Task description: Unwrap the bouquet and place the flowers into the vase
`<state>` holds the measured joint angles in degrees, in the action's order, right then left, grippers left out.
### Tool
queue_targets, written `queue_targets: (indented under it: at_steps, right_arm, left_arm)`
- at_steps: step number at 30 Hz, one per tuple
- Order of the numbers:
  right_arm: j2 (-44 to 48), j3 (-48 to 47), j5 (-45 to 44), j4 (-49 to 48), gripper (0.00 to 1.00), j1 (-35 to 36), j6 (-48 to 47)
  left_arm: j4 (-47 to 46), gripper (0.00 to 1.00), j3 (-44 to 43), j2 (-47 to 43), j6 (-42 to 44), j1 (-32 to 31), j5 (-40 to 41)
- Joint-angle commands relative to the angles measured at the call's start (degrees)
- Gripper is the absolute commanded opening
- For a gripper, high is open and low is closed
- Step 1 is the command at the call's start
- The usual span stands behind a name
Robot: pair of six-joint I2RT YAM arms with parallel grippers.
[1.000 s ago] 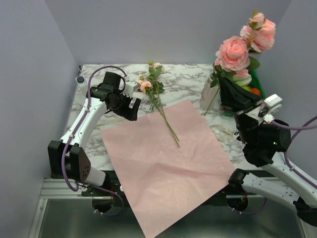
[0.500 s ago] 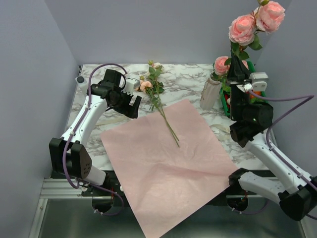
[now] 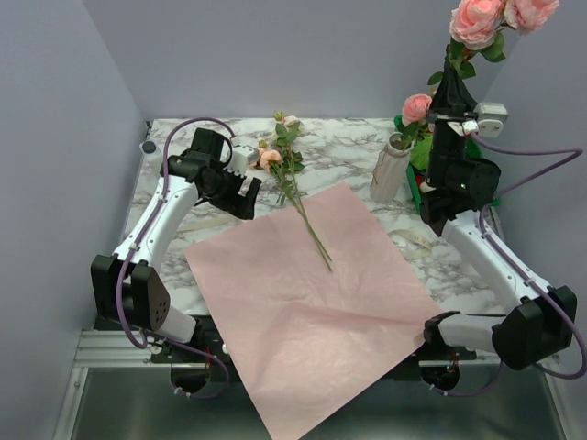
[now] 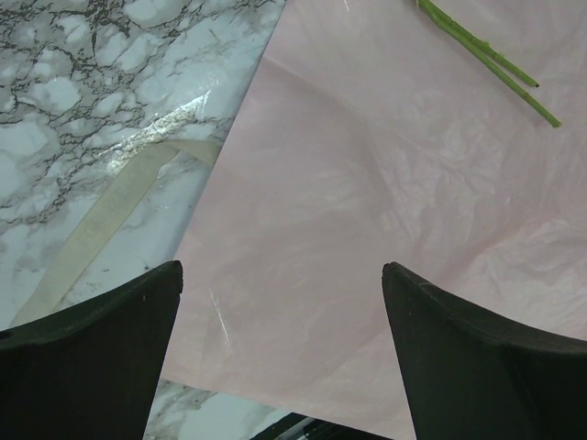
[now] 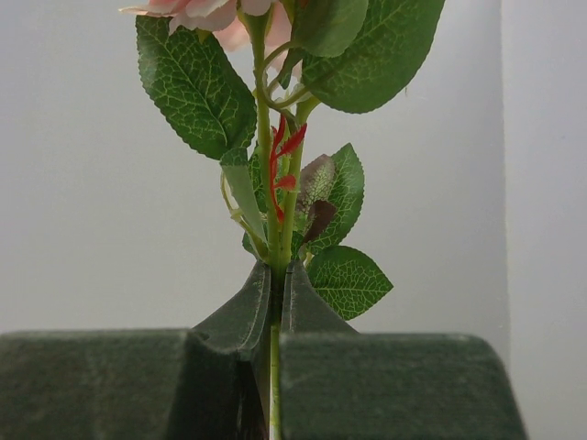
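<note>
You'll see the table is marble-patterned and glossy, with a streak of glare on it. The paper is matt pink, smooth apart from soft creases. The ribbon looks like flat cream cloth. On the flowers, the leaves are veined, cloth-like and matt, and the stems look like smooth plastic. The left fingers are matt dark plastic. The vase looks pale and ribbed.

Room left of vase; rt arm crowds its right side.

Wide-spread left gripper hovers over pink paper.
</note>
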<state>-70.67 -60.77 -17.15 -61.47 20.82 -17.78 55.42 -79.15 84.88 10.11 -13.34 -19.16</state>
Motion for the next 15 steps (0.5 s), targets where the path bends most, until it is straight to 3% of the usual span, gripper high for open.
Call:
queue_targets:
  at_steps: [1,9,15]
  right_arm:
    - [-3.3,-3.8,0.3,-6.1,0.01,-1.1,2.0]
    - [-10.2,-9.1,0.6,-5.3,0.01,-1.7,-0.8]
    - [-13.9,-7.6,1.5,-3.0,0.01,-2.7,-1.4]
  left_arm:
    - [0.4,0.99,0.9,-0.3,1.1,0.5,-1.5]
    - [0.6,0.99,1.4,-0.7,2.0,1.0,-1.1]
    - [0.6,0.99,1.7,-1.0,2.2,1.5,-1.1]
